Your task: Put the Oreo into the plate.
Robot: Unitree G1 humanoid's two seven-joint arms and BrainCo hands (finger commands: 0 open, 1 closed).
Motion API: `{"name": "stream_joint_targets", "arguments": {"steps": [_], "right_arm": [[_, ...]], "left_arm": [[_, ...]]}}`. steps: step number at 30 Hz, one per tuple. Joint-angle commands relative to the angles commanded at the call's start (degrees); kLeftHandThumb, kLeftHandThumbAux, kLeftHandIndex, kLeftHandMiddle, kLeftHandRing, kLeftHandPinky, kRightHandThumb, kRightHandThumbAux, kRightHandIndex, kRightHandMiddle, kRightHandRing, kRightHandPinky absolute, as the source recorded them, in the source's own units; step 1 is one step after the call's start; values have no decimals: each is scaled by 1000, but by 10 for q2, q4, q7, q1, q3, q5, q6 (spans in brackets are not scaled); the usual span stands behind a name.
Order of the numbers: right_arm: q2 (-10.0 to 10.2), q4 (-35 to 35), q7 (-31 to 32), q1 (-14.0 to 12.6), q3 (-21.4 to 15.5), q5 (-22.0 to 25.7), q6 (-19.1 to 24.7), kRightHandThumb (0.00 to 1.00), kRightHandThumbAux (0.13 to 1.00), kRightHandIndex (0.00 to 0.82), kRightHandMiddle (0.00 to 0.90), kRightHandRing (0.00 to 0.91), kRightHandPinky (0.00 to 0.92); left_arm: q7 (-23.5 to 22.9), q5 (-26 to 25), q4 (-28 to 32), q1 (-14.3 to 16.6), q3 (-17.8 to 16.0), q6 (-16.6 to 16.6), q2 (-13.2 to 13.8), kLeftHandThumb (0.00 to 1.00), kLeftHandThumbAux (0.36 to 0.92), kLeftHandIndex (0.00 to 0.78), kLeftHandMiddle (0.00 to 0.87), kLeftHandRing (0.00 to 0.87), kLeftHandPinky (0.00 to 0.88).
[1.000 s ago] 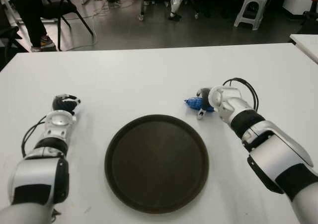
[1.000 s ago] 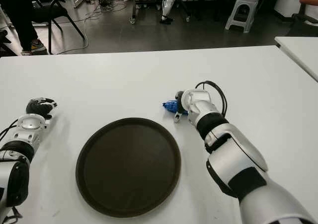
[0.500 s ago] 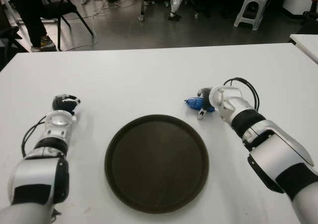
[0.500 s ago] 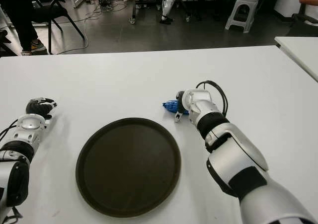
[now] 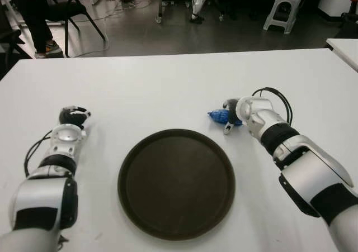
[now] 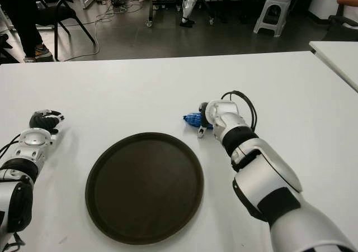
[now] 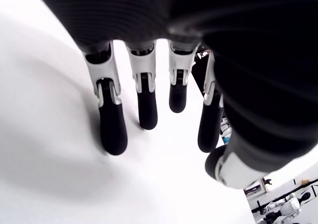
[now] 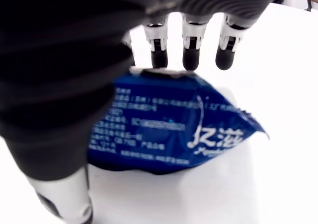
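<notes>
Oreo: I see the blue foil Oreo packet (image 8: 169, 134) lying on the white table (image 5: 168, 90), just beyond the round dark brown plate (image 5: 176, 182).
Right hand: my right hand (image 5: 232, 113) sits over the packet, fingers (image 8: 191, 47) extended along its far edge, thumb beside it, not yet clamped.
Left hand: my left hand (image 5: 72, 117) shows left of the plate, fingers loosely spread, empty.

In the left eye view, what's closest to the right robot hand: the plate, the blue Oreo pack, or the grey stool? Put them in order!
From the right robot hand:
1. Oreo pack, right under its fingers.
2. Plate, nearer the robot, toward its left.
3. Grey stool, far off on the floor behind the table.
</notes>
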State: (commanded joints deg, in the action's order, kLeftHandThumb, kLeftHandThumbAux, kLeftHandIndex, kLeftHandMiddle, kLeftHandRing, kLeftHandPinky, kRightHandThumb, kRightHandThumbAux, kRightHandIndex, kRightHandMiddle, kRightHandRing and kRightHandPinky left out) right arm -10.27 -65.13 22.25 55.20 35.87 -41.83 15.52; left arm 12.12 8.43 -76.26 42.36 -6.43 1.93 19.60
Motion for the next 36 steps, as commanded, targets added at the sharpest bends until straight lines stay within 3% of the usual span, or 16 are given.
{"name": "stream_joint_targets", "arguments": {"steps": [11, 19, 25, 36], "right_arm": [[-15, 20, -10, -10, 12, -8, -31, 2, 878, 39, 89, 53, 5], [-22, 35, -21, -19, 3, 1, -35, 119, 930, 62, 105, 86, 57], [-19, 35, -28, -24, -8, 6, -35, 276, 935, 78, 150, 148, 148], [-16, 26, -38, -25, -20, 15, -39, 361, 939, 53, 158, 198, 228]], "left_arm": [[2, 1, 0, 1, 1, -1, 0, 678, 724, 398, 135, 161, 165], [5, 1, -1, 0, 2, -1, 0, 676, 724, 398, 134, 157, 161], [7, 2, -1, 0, 4, -1, 0, 674, 726, 398, 136, 155, 152], [4, 3, -1, 1, 8, -4, 1, 674, 725, 398, 128, 148, 143]]}}
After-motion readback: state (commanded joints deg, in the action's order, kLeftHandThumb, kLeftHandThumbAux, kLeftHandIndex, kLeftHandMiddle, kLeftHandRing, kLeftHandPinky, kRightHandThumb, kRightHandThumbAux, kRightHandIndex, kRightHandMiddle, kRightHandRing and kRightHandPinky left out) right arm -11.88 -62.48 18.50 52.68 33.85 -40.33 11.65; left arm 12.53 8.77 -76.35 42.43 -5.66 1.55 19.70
